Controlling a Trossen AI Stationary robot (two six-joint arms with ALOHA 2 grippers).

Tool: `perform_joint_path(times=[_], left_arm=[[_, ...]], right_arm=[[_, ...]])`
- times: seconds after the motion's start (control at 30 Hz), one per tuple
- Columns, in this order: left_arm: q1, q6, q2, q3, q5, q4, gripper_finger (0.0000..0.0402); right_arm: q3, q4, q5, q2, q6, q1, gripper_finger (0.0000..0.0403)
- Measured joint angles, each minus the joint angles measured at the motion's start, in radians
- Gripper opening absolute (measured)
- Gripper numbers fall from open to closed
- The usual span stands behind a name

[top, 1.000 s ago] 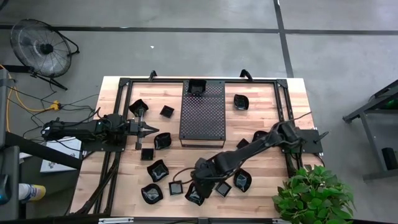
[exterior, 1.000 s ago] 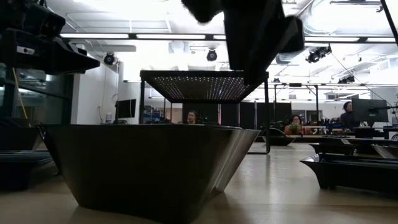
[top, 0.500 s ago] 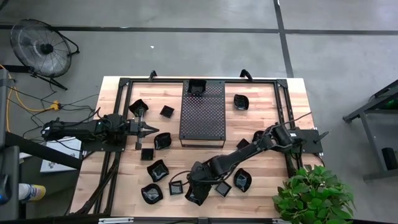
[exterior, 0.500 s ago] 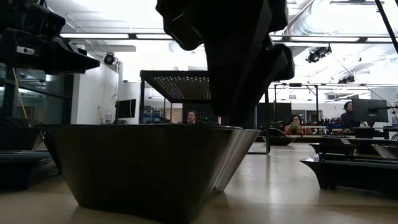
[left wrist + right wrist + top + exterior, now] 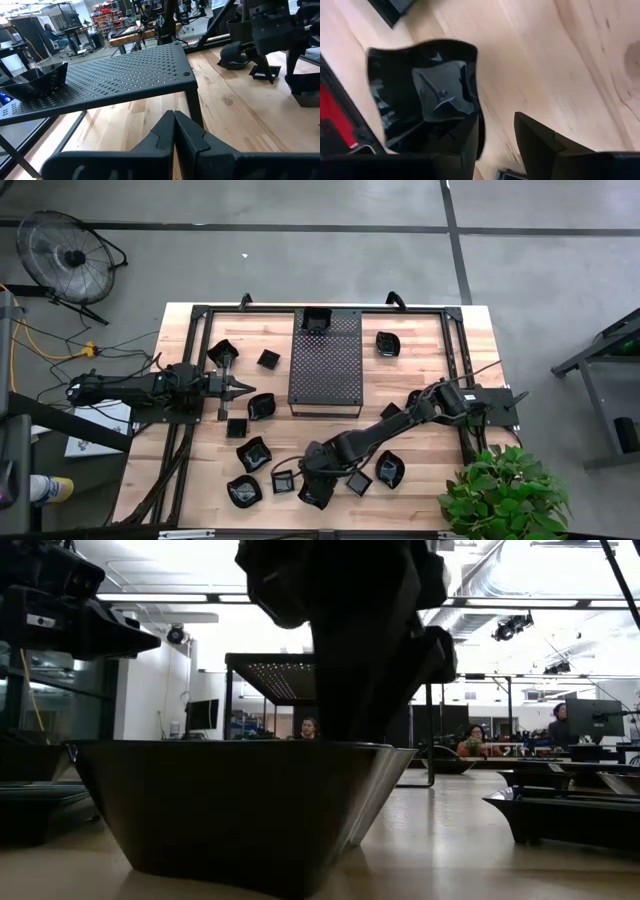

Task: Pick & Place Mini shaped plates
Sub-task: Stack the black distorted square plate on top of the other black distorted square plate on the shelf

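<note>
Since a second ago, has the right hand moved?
Yes. The right hand has shifted down toward the table's near edge, farther from the perforated tray.

Crowded with mini shaped plates [image 5: 254, 453] near the front-left corner of the perforated tray [image 5: 326, 358]. Bare surface [image 5: 420, 360] right of the tray, one plate [image 5: 388, 343] there. Hemmed by frame rails [image 5: 457, 360] either side of it.
</note>
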Motion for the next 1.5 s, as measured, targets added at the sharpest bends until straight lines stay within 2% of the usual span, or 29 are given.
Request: perform_joint_path(times=[0.57,0.7,0.97,1.2,1.5], left_arm=[[0.000,0.000,0.000,0.000,0.000,0.000,0.0001],[0.000,0.000,0.000,0.000,0.000,0.000,0.0001],[0.000,0.000,0.000,0.000,0.000,0.000,0.0001],[0.000,0.000,0.000,0.000,0.000,0.000,0.0001],[0.000,0.000,0.000,0.000,0.000,0.000,0.0001]], right_arm=[[0.000,0.033,-0.021,0.025,-0.123,0.003,0.0119],[0.000,0.033,-0.020,0.025,-0.147,0.003,0.0093],[0.000,0.033,-0.028,0.024,-0.174,0.003,0.0009],[0.000,0.031,0.003,0.014,-0.186,0.011,0.0002],[0.000,-0.024,0.070,-0.058,-0.176,0.037,0.0001]])
